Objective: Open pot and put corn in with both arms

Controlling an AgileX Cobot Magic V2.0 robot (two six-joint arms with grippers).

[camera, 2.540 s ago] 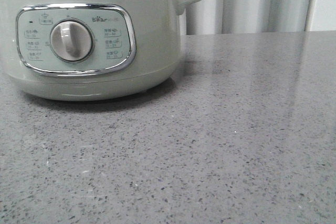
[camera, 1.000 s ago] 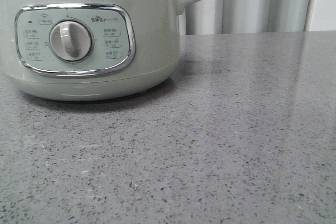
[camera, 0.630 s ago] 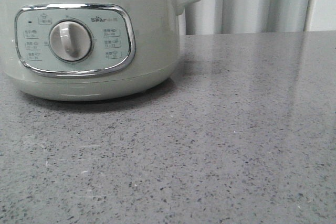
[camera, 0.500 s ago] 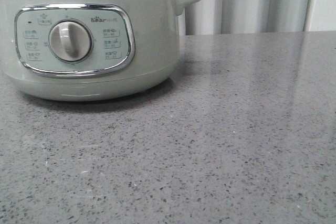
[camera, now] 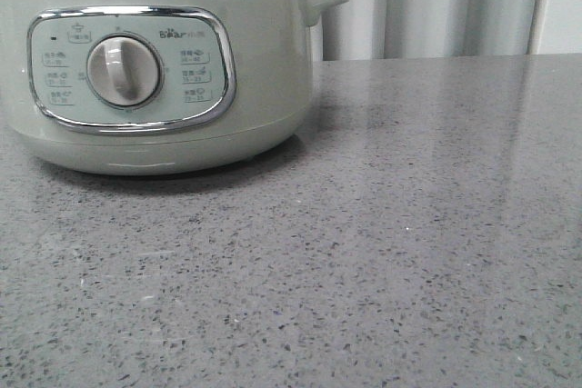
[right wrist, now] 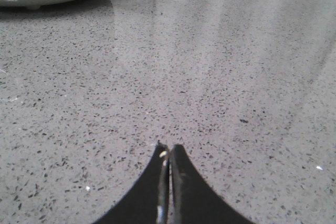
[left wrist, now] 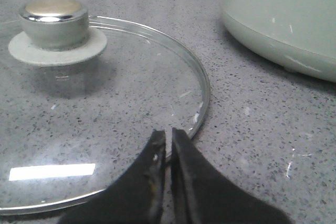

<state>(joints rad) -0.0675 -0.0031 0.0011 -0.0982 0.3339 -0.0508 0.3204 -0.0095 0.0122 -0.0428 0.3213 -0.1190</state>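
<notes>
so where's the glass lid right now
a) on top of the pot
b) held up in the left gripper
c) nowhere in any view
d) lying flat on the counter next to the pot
d: in the left wrist view the glass lid lies flat on the counter beside the pot, knob up, and the left gripper is shut with nothing between its tips.
</notes>
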